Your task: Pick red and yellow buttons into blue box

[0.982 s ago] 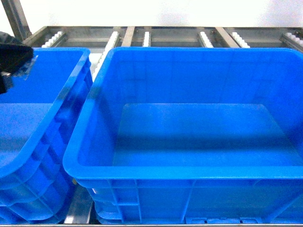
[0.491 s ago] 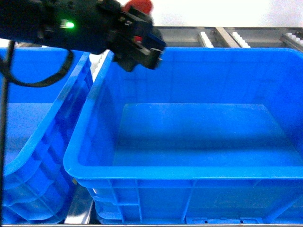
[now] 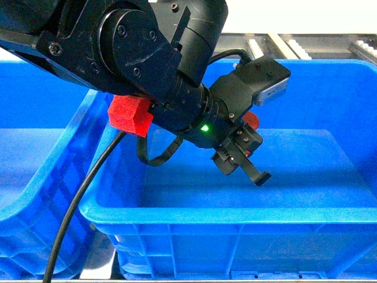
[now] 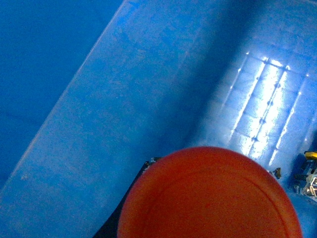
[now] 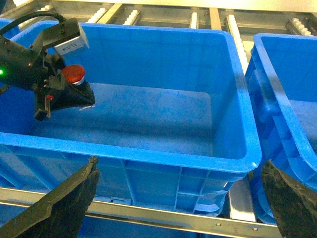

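Having swung in, left hand (image 3: 250,154) holds red button (image 5: 73,73) inside blue box (image 3: 224,215).

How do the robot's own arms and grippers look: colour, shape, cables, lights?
The left arm is matte black, round-jointed, with visible bolts, a red block, a green light and a black cable. Its wrist camera is grey. The right gripper shows only two black fingers.

Left arm (image 3: 135,47): matte black rounded housings, visible screw heads, red angular block (image 3: 128,115) beside a lit green LED (image 3: 205,128), black cable (image 3: 76,218) trailing below the block.
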Tool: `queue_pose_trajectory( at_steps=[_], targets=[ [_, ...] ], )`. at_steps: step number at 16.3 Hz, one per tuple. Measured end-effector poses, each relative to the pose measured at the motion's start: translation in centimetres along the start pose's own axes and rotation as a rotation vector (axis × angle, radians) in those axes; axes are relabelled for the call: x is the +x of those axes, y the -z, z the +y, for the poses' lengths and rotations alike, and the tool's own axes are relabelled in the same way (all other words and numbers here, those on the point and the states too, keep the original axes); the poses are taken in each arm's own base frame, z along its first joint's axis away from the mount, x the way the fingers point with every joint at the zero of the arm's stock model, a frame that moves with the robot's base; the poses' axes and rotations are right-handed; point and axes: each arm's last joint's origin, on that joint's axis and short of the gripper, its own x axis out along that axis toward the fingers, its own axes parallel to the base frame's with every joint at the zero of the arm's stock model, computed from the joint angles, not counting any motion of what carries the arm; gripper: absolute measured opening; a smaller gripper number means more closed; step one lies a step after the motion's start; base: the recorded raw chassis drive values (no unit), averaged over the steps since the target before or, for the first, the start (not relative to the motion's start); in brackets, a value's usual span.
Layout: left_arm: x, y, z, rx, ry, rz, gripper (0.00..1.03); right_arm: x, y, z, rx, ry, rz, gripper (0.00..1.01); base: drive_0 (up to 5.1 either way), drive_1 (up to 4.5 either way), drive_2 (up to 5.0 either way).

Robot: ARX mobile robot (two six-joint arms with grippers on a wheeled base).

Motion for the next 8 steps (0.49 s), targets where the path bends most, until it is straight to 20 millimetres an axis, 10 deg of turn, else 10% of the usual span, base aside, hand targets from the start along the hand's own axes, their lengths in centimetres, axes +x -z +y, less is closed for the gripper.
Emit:
queue_pose_trajectory(
  at_steps=[5,8],
  targets=[
    [-0.7,-0.1,1.3,-0.087,-0.069,-0.062,0.93,0.0,0.0,0.0,0.000,0.000,0.000,0.98,0.0,0.00,0.0],
    [-5.4,0.9,3.6,-0.193,-0.265,-0.171,0.98,0.0,0.0,0.0,0.000,0.000,0.000,0.98,0.0,0.00,0.0]
  ],
)
